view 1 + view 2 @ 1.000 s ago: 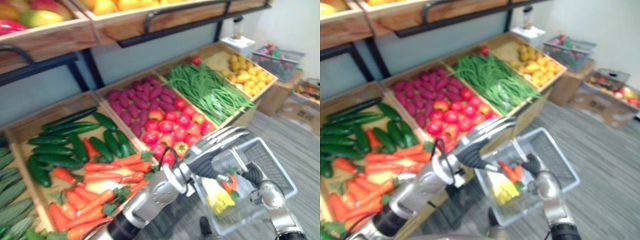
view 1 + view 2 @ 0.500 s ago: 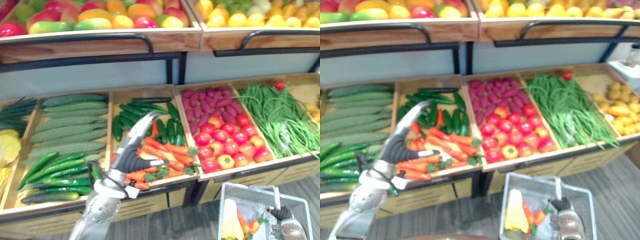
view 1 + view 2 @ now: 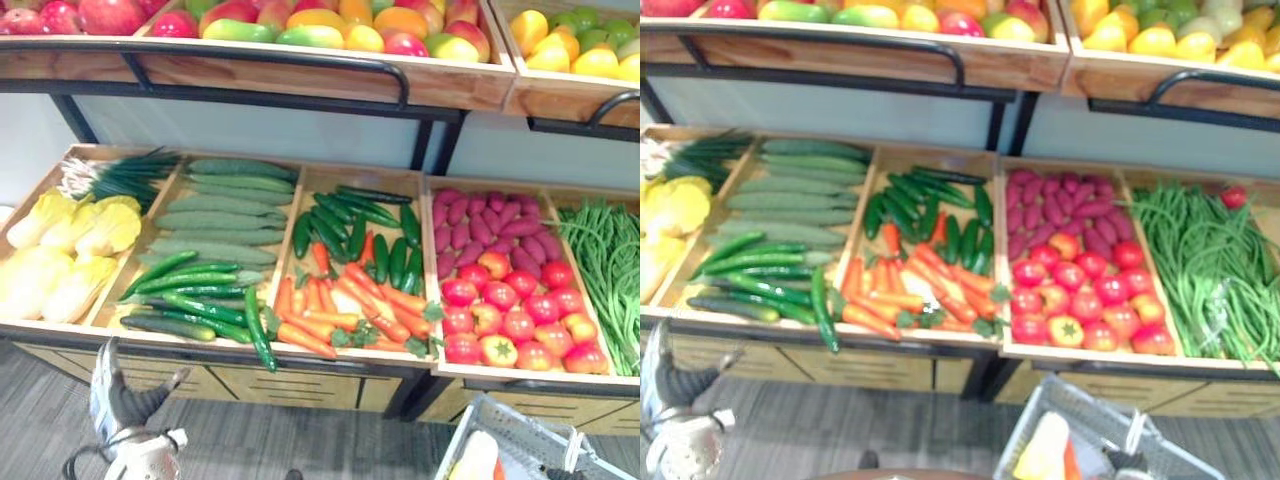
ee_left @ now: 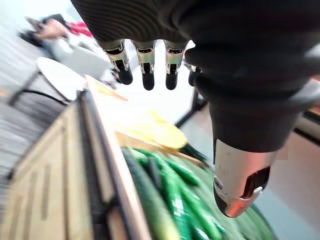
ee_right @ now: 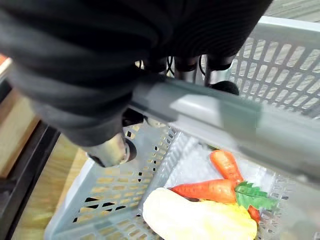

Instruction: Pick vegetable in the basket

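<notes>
Now in the basket (image 5: 290, 65): two carrots (image 5: 210, 190) with green tops and a pale yellow vegetable (image 5: 200, 222) lie on the mesh bottom, touching one another.
Right robot hand (image 5: 75, 70): closed round the basket's grey handle (image 5: 215, 117), with the basket hanging below it.
Basket's place: low and to the right of the carrot crate (image 3: 360, 178), in front of the stand and over the grey floor (image 3: 260, 445).
Left robot hand (image 3: 120, 400): low and to the left of the carrot crate, in front of the stand's wooden front. Its fingers (image 4: 148, 80) are straight and apart from the thumb. It holds nothing and is clear of the produce.
Inside the carrot crate: loose carrots (image 3: 340, 310) at the front, short dark cucumbers (image 3: 350, 235) behind them.
Left of the carrot crate: long green cucumbers (image 3: 200, 215), then yellow cabbages (image 3: 70, 250) and spring onions (image 3: 120, 175).
Right of the carrot crate: tomatoes (image 3: 510, 315) in front of purple sweet potatoes (image 3: 480, 215), then green beans (image 3: 610, 270).
Above the carrot crate: a shelf of fruit (image 3: 330, 25).
</notes>
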Tool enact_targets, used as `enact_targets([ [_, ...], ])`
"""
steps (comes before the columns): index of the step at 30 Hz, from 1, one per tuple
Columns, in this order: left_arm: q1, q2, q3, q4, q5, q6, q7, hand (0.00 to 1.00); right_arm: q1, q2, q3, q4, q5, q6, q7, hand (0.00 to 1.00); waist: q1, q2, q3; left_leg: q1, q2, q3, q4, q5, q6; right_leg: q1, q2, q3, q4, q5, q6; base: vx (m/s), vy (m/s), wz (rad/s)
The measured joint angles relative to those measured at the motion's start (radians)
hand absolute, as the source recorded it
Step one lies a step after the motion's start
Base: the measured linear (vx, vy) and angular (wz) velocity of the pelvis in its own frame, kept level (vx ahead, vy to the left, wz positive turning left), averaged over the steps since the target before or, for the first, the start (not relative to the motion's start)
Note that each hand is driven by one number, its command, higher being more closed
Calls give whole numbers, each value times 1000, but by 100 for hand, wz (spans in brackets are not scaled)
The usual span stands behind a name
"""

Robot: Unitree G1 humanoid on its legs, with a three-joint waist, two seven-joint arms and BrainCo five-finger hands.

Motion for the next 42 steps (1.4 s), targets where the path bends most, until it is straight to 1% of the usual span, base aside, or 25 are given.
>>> enact_targets([
  [2,8,-43,55,94,-17,14,41,0,20,36,-14,-31,25,-1,-11,100,1,-2,-2,0,-2,-10,0,1,0,12,-2,-14,-3,-3,5,-8,-5,15],
  [4,6,-61,99,175,-49,23,64,0,39,53,-32,-41,27,-1,-15,100,-2,-3,-9,0,-6,-26,-2,1,-2,22,-4,-34,-5,-11,5,-6,-2,28],
  [7,-9,-52,163,395,-69,37,102,0,60,77,-61,-82,27,-2,-41,100,-11,5,-19,5,-15,-51,-8,1,-2,48,-6,-61,-18,-12,5,-7,0,22],
  [9,-16,-49,167,542,-99,45,104,0,58,81,-69,-82,34,-2,-51,100,-12,12,-20,12,-18,-52,-9,1,-2,54,-8,-64,-24,-12,5,-3,2,5],
  [12,-15,-44,129,778,-111,57,61,0,48,83,-69,-81,55,-3,-53,100,-21,21,-21,9,-21,-52,-10,1,-3,50,-10,-60,-26,-12,5,0,0,0],
  [14,-19,-44,112,891,-118,69,4,0,34,83,-69,-77,66,-3,-53,100,-42,28,-19,11,-22,-48,-10,-1,-4,46,-11,-48,-26,-13,7,26,-5,-10],
  [15,-21,-43,104,945,-121,80,-30,0,30,84,-68,-76,66,-3,-53,100,-52,26,-19,13,-22,-43,-10,-4,-4,41,-12,-38,-26,-13,7,41,-11,-23],
  [17,-23,-37,88,997,-122,94,-79,0,16,84,-67,-68,65,-3,-53,100,-63,29,-19,18,-19,-19,-10,-11,-6,28,-11,-13,-25,-13,7,47,-13,-30],
  [20,-60,-8,43,1033,-123,118,-134,0,18,84,-56,-59,65,-3,-51,100,-68,29,-17,23,-15,7,-9,-20,-10,12,-9,19,-23,-12,6,61,-20,-29],
  [24,-110,5,-21,1037,-152,114,-150,0,16,87,-22,-29,65,-2,-46,100,-73,31,-13,52,-14,36,-5,-33,-19,16,-9,51,-20,-12,3,73,-13,-24],
  [26,-134,6,-50,1041,-187,104,-164,0,16,87,-14,-29,66,-1,-41,100,-89,33,-13,57,-14,47,-4,-36,-16,14,-9,64,-20,-13,2,60,-7,-18],
  [28,-136,6,-72,1042,-211,100,-165,0,16,87,-15,-29,67,0,-40,100,-94,30,-7,77,-11,74,-4,-44,-17,16,-6,90,-19,-13,2,62,-4,-36],
  [30,-135,7,-93,1042,-213,100,-165,0,18,87,-18,-29,69,0,-39,100,-94,27,1,103,-9,101,6,-64,-18,23,-6,117,-9,-16,1,51,0,-44],
  [31,-139,13,-111,1041,-212,97,-164,0,18,88,-23,-29,71,0,-40,100,-95,22,16,96,-4,114,73,-107,-16,23,-14,134,17,-31,1,33,17,-34],
  [32,-142,16,-130,1036,-212,93,-164,0,16,86,-31,-32,76,-1,-41,100,-99,24,38,67,9,113,194,-175,-13,19,-23,149,70,-58,6,17,24,-26],
  [33,-142,16,-130,1036,-212,93,-164,0,16,86,-31,-32,76,-1,-41,100,-99,24,38,67,9,113,194,-175,-13,19,-23,149,70,-58,6,-17,64,-18],
  [34,-144,19,-161,1031,-210,82,-164,0,15,84,-60,-40,77,-2,-42,100,-112,35,67,20,41,108,368,-274,-10,1,-28,166,158,-96,15,-54,109,-27],
  [35,-153,32,-183,1031,-210,77,-164,0,15,88,-69,-60,79,-1,-43,100,-118,37,72,-12,57,117,447,-318,-7,-24,-27,189,186,-100,18,-56,134,-40],
  [36,-158,40,-193,1032,-208,77,-164,0,15,92,-67,-79,85,-1,-41,100,-122,33,76,-27,59,126,477,-335,-2,-41,-28,210,192,-95,25,-74,175,-75],
  [37,-168,58,-221,1034,-204,77,-163,0,12,99,-49,-119,96,-2,-42,100,-118,26,84,-55,67,167,517,-362,11,-82,-28,264,193,-65,28,-77,160,-85],
  [38,-169,67,-230,1034,-204,76,-163,0,5,101,-28,-133,96,-1,-43,100,-117,23,92,-64,73,197,533,-373,18,-112,-24,296,191,-37,20,-175,246,-152],
  [39,-181,78,-238,1033,-202,75,-159,0,-18,112,27,-174,97,-1,-43,100,-121,11,108,-59,79,283,548,-391,38,-178,-12,340,175,54,-20,-270,290,-227],
  [40,-186,81,-247,1032,-194,77,-155,0,-51,121,99,-204,96,-11,-44,100,-111,38,129,-45,114,390,524,-398,75,-212,20,329,97,191,-60,-318,282,-250],
  [41,-185,88,-258,1030,-189,76,-153,0,-78,124,133,-211,96,-17,-45,100,-108,35,153,-21,126,457,514,-395,86,-227,22,283,128,178,-83,-337,239,-256],
  [42,-194,97,-262,1008,-165,74,-143,0,-99,125,176,-224,96,-19,-47,100,-115,14,191,17,122,557,489,-388,103,-255,-14,98,326,37,-173,-290,212,-201],
])
